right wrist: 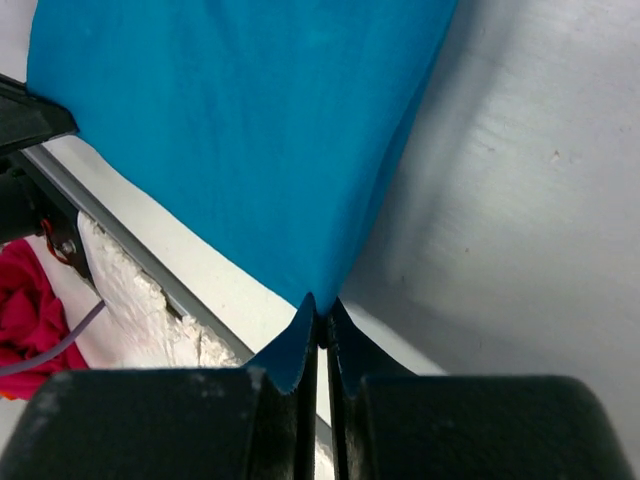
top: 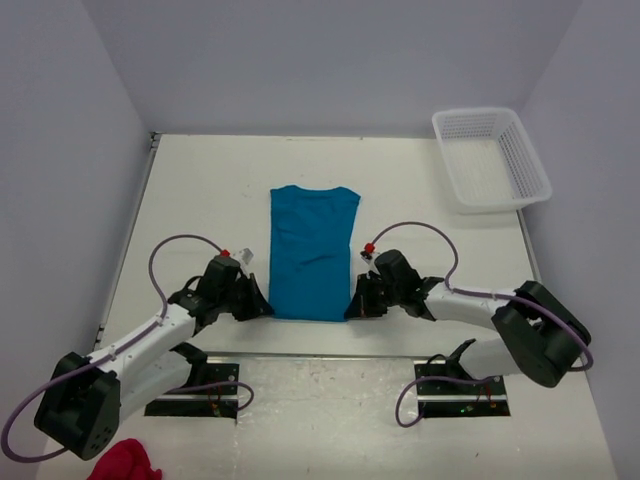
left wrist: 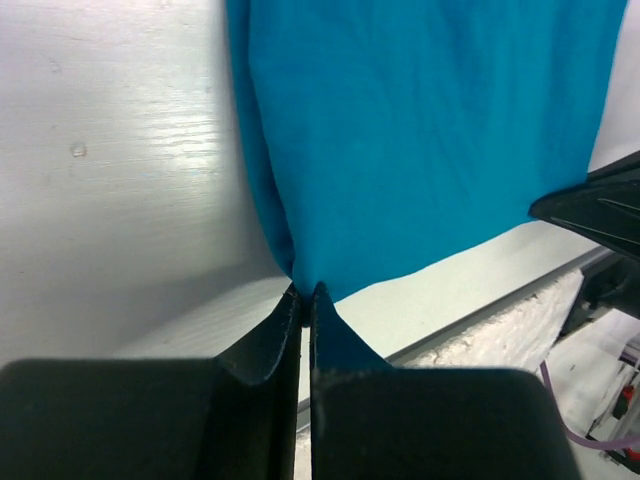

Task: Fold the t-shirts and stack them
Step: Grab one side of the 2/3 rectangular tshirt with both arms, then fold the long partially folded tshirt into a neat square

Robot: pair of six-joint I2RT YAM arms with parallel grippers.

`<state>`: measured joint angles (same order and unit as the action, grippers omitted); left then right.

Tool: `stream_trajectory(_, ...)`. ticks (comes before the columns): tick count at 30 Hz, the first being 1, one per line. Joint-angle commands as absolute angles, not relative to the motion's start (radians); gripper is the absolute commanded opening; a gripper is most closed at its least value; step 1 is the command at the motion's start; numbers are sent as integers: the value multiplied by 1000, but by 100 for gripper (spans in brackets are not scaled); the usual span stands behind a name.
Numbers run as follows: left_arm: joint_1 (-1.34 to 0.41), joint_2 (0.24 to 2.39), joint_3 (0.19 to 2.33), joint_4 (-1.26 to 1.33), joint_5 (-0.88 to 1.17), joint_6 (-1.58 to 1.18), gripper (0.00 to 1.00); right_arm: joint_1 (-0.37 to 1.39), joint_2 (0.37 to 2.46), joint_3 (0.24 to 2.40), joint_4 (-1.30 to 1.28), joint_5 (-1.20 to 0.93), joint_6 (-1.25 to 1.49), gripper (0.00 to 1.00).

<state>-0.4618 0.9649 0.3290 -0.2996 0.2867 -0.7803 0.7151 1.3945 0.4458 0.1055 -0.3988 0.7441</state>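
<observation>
The left pincer (left wrist: 305, 292) was pressed together on the near left corner of the t-shirt (top: 312, 250), its two black, wedge-shaped fingers meeting at a thin seam with a tip of teal cloth nipped between them. The right pincer (right wrist: 320, 305) was likewise closed, pinching the near right corner, the fabric drawn to a point where it entered the jaws. From both grips the shirt ran away across the table (top: 200, 200) as a narrow oblong, hem end toward the arms and neckline at the far end; its soft matte knit lay mostly flat, with a few shallow creases across the middle and a rolled fold along the left edge. The table was white, with a faint painted wood grain that caught a soft sheen near the left pincer. At its far right corner sat a white plastic basket (top: 523, 160) with latticed walls, well apart from the shirt. A crumpled red cloth (top: 125, 462) lay by the left arm's base, off the near edge. Plain pale walls closed in the table on three sides
</observation>
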Motion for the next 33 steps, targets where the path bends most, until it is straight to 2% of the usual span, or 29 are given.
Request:
stream_trajectory(1, -477, 911, 310, -305, 334, -818, 0, 732, 1307, 474, -26, -338, 704, 0)
stream_trajectory(13, -532, 729, 258, -393, 371, -887, 0, 796, 1086, 411, -150, -273, 756, 0)
stream_trajectory(33, -575, 499, 294, -563, 402, -940, 0, 903, 878, 385, -320, -163, 844, 0)
